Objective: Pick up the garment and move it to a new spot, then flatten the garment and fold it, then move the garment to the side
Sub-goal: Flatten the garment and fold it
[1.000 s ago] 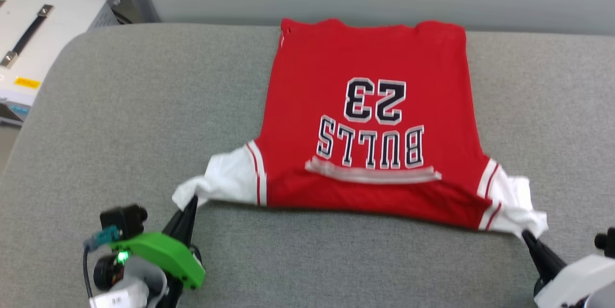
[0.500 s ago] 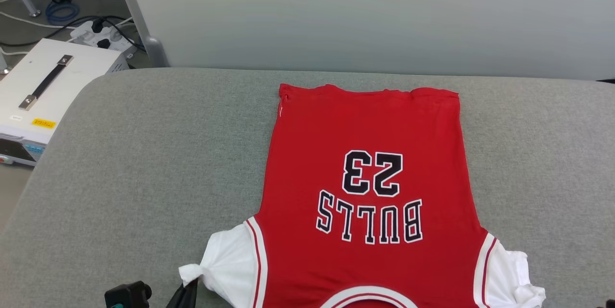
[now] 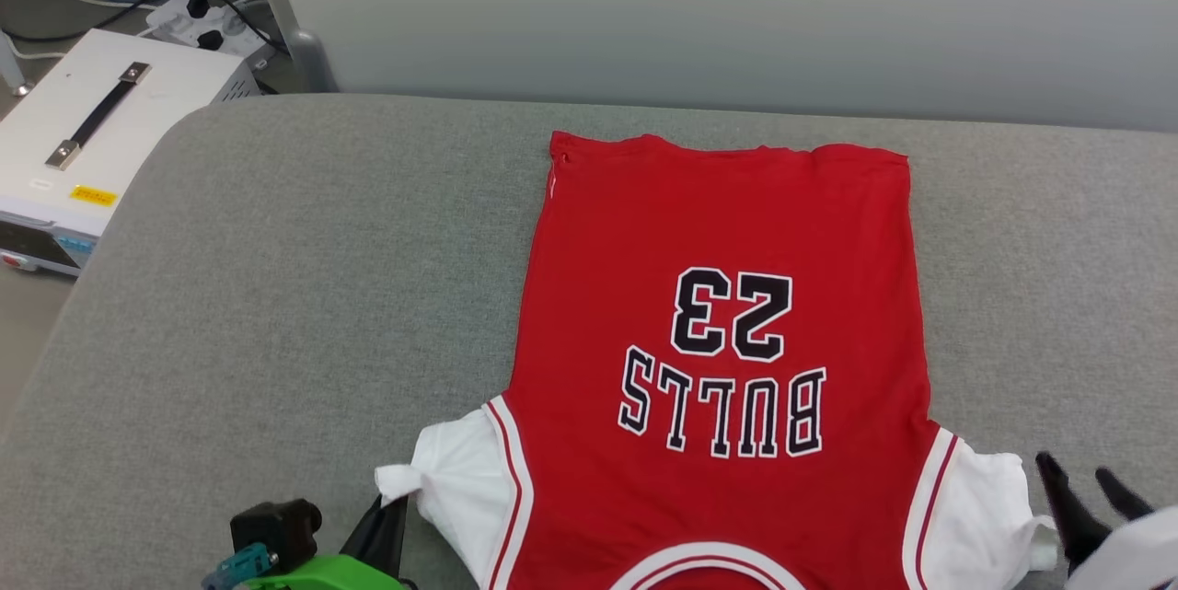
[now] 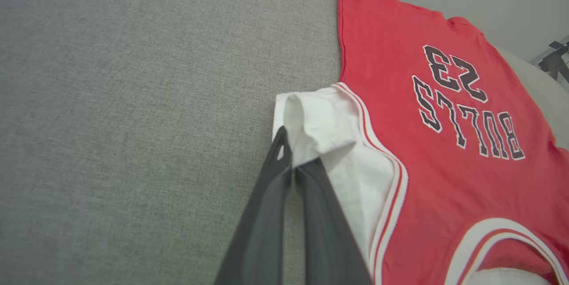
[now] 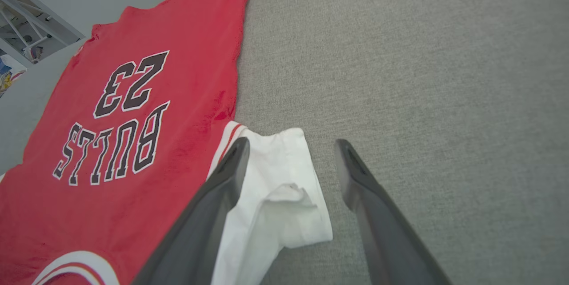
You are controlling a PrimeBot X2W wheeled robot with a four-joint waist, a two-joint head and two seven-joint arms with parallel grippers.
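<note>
Two handles suit this soft, limp garment [image 3: 718,231], I judge: its sleeves. My left gripper [image 4: 291,167] pinches the left sleeve [image 4: 320,120]; my right gripper [image 5: 292,143] stands with jaws spread over the right sleeve [image 5: 275,174].

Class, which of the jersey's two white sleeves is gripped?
The left sleeve, pinched in the shut left gripper; the right sleeve lies free by the open right gripper.
</note>
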